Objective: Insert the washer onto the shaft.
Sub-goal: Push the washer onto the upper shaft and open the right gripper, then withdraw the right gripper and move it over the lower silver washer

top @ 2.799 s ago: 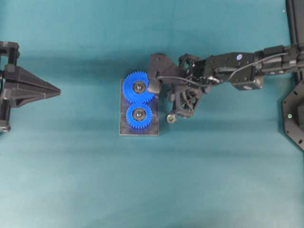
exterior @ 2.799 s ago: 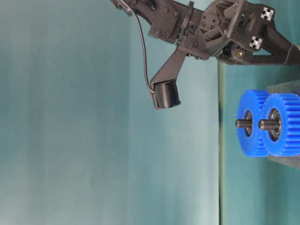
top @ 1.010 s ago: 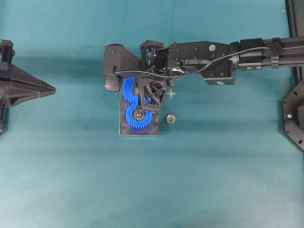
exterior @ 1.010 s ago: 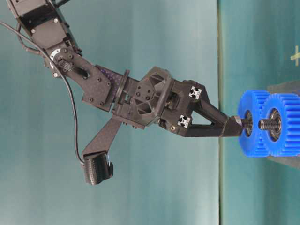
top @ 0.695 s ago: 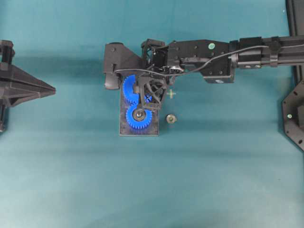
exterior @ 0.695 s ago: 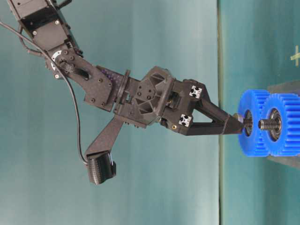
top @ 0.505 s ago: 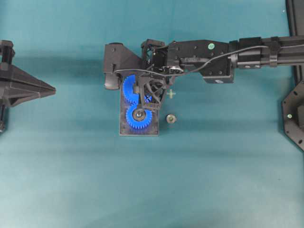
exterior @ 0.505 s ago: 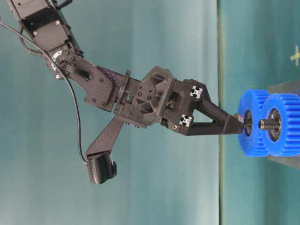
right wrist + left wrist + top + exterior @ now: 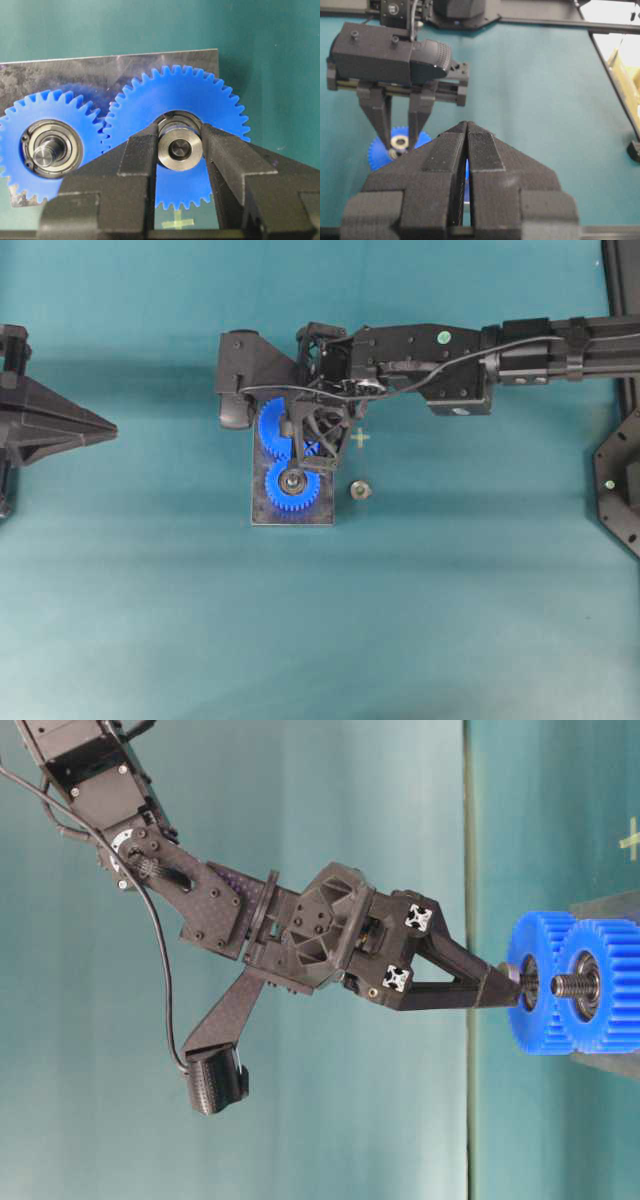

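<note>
Two blue gears [image 9: 293, 485] sit on shafts on a grey plate [image 9: 325, 510]. My right gripper [image 9: 293, 476] is shut on a round metal washer [image 9: 180, 148] and holds it at the end of one gear's shaft. In the right wrist view the fingers [image 9: 140, 155] grip the washer in front of that gear's hub. The other gear's shaft [image 9: 51, 150] is bare. In the table-level view the fingertips [image 9: 495, 990] touch the farther shaft. My left gripper [image 9: 100, 427] is shut and empty, far left of the plate; it also shows in the left wrist view [image 9: 466, 126].
A small metal part [image 9: 360, 489] lies on the teal table just right of the plate. A yellow cross mark [image 9: 358, 437] is on the table beside the gears. The right arm [image 9: 450, 365] stretches across from the right edge.
Since 2.8 s ago my right gripper has moved left from beside the plate onto the gear's shaft. Over the last second it has barely moved. The left gripper is still.
</note>
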